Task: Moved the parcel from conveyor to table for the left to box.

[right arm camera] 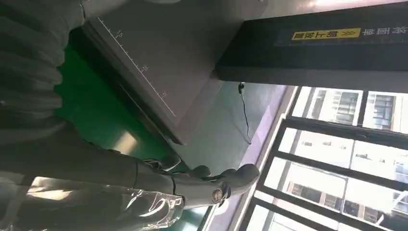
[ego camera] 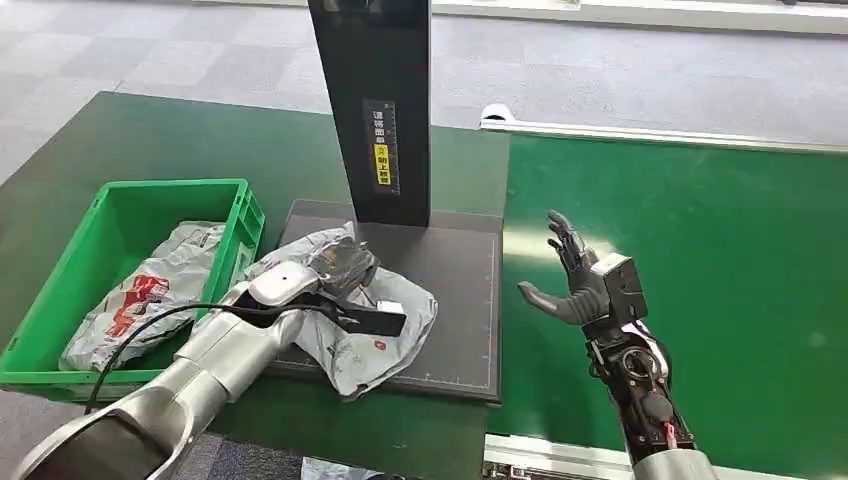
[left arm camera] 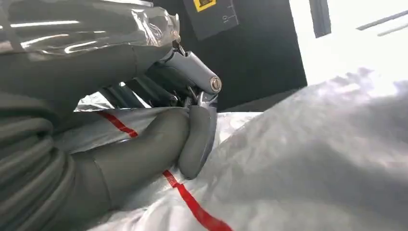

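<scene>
**Parcel on the desk, boxing still to do**

The parcel lies on the dark mat near the desk's front edge, off the conveyor. The left hand grips it; the right hand hangs empty, fingers spread. Left: into the green crate. The post's yellow label is unreadable.

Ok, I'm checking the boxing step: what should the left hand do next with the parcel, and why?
Probably lift the parcel and carry it toward the green box. The left hand already grips it on the dark plate, the box beside it holds one parcel, and the right hand hangs open over the belt.
</scene>
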You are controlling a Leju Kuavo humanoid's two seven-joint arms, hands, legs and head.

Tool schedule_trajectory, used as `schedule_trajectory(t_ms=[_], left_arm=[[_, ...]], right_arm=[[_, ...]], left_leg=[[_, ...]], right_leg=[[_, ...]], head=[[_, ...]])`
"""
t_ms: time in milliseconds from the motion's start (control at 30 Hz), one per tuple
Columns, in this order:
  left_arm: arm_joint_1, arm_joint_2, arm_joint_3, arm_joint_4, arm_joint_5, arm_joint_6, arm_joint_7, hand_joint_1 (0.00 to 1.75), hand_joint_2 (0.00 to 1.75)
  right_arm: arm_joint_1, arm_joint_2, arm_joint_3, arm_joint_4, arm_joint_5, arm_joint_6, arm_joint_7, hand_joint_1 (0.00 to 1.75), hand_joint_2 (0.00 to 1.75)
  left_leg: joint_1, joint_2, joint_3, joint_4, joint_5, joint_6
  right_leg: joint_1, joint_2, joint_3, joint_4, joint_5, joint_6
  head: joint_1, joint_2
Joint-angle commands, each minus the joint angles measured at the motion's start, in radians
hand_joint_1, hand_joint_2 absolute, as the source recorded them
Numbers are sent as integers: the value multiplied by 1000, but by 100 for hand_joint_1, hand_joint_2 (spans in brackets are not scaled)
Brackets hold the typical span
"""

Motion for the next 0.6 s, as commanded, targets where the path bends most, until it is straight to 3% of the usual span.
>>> schedule_trajectory(t_ms=[33, 133, 233, 467, 500, 600], left_arm=[[3, 14, -73, -29, 44, 39, -43, 175, 175], [15, 15, -71, -53, 56, 122, -77, 175, 175], [54, 0, -37, -156, 92, 359, -154, 175, 175], [82, -25, 62, -315, 124, 724, -123, 175, 175], [101, -35, 119, -370, 139, 760, -149, 175, 175], [182, -180, 436, -492, 138, 760, -388, 175, 175]], right_arm=[[-9, -22, -8, -3, -17, 7, 0, 0, 175], [11, -31, -10, -23, -24, 7, -2, 0, 175], [51, -38, -17, -72, -36, 5, 1, 0, 175], [92, -49, -25, -119, -56, -13, 13, 0, 175], [96, -49, -24, -122, -59, -17, 15, 0, 175], [103, -51, -14, -123, -71, -36, 17, 0, 175]], left_leg=[[0, -1, 0, 0, 0, 1], [-1, -1, 0, -1, 0, 1], [0, -2, 0, 0, 0, 1], [0, -3, -4, 1, -1, 1], [0, -2, -4, 1, -1, 1], [0, 0, -4, 1, -1, 1]], right_leg=[[0, -1, 0, 0, 0, 0], [0, -1, 1, -1, 0, 0], [0, -2, 0, -1, -1, 0], [0, -2, -3, 0, -1, 1], [0, -1, -3, 0, -1, 1], [0, 0, -3, 0, -1, 0]], head=[[0, 0], [0, 0], [0, 0], [0, 0], [0, 0], [0, 0]])
